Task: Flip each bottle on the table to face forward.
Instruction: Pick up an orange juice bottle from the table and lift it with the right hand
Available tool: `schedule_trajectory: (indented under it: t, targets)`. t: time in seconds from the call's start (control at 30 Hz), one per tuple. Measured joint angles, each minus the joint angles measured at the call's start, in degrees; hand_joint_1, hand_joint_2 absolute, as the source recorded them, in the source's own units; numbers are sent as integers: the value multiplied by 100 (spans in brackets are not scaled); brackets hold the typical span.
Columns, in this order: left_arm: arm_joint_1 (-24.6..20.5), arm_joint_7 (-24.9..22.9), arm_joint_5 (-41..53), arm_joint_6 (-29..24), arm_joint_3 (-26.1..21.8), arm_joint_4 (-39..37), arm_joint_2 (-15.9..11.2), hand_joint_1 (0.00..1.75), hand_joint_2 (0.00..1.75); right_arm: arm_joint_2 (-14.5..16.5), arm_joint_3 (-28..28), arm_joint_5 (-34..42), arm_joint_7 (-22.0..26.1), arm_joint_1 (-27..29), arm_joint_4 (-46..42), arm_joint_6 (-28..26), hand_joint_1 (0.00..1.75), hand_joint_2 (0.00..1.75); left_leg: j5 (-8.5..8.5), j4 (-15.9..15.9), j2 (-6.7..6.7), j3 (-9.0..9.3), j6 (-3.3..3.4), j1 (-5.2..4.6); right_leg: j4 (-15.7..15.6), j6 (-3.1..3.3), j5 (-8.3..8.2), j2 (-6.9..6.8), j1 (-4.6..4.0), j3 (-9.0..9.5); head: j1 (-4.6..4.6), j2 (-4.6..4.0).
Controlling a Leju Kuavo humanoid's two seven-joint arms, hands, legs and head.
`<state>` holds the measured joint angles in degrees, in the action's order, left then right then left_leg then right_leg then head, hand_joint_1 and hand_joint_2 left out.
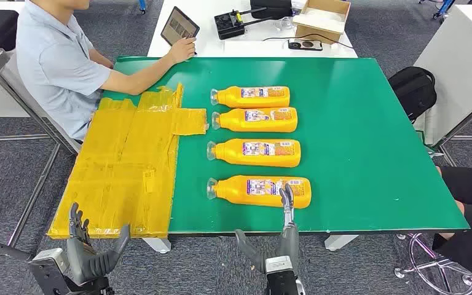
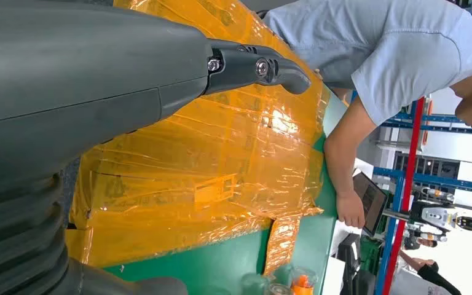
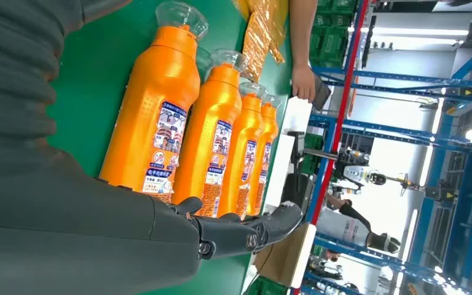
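Now, biggest risk: right hand (image 1: 281,246), fingers apart & holding nothing, reaches over the nearest bottle (image 1: 260,190) and could nudge it, w/ round sides letting it roll off the counter (image 1: 375,123) edge. Left hand (image 1: 86,252) hangs open, raised (off the counter). Count: 4 orange bottles lying in a column, labels up; 1 person seated beside the yellow taped patch (image 1: 129,166).

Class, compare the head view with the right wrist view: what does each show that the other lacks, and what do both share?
Head view alone: the left hand, a black backpack, the seated person's torso.
Right wrist view alone: blue racking behind the table.
Both: four orange bottles lying on the green table, the yellow taped sheet, and the right hand.
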<state>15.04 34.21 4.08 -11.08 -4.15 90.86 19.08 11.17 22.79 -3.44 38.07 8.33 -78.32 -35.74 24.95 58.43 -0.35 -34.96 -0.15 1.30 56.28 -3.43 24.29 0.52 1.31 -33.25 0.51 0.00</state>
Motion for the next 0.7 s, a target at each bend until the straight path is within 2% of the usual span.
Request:
schedule_trajectory:
  t: [0.57, 0.7]
  targets:
    - [147, 289, -221, -26, -14, -291, 31, 0, 175, -18, -62, -60, 0, 170, -122, -404, 0, 175, 0, 0, 1, 1, 0, 0, 0, 0, 0, 0, 0, 0, -1, 0]
    - [132, 301, -243, -62, -9, -349, 31, 0, 175, -7, -65, -201, -3, 168, -140, -410, 0, 0, 0, 0, 0, 1, 0, 0, 0, 0, 0, 0, 0, 0, -1, 0]
